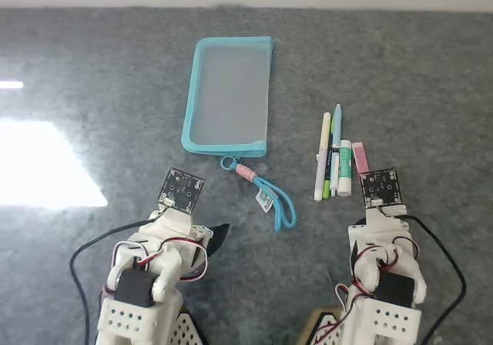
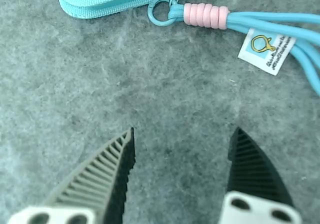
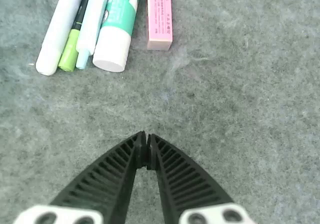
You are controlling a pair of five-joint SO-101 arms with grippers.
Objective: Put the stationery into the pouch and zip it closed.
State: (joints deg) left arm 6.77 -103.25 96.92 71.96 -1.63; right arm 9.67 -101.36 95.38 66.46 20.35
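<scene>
**Hovering at the near edge, nothing packed yet**

Both arms sit at the 6 o'clock side of the desk (image 1: 92, 68). The left gripper (image 2: 184, 130) has its fingers spread wide over bare desk, likely readied for a grab. The right gripper (image 3: 146, 134) has its fingers pressed together, tips touching, holding nothing.

At 1 o'clock from the left gripper, the blue strap (image 1: 276, 197) with its pink wrap (image 2: 206, 15) and tag (image 2: 265, 46) trails from the zip ring, a handy thing to pull.

At 11 o'clock from the right gripper the stationery lies side by side, lined up lengthwise so each piece can be pinched across:
- white pen (image 3: 59, 31)
- green marker (image 3: 74, 44)
- pale blue pen (image 3: 92, 24)
- glue stick (image 3: 117, 29)
- pink eraser (image 3: 160, 14)

Farthest, at 12 o'clock from the left arm, the pouch (image 1: 229, 95) lies flat, well apart from the stationery. Whether its zip is open I cannot tell.
</scene>
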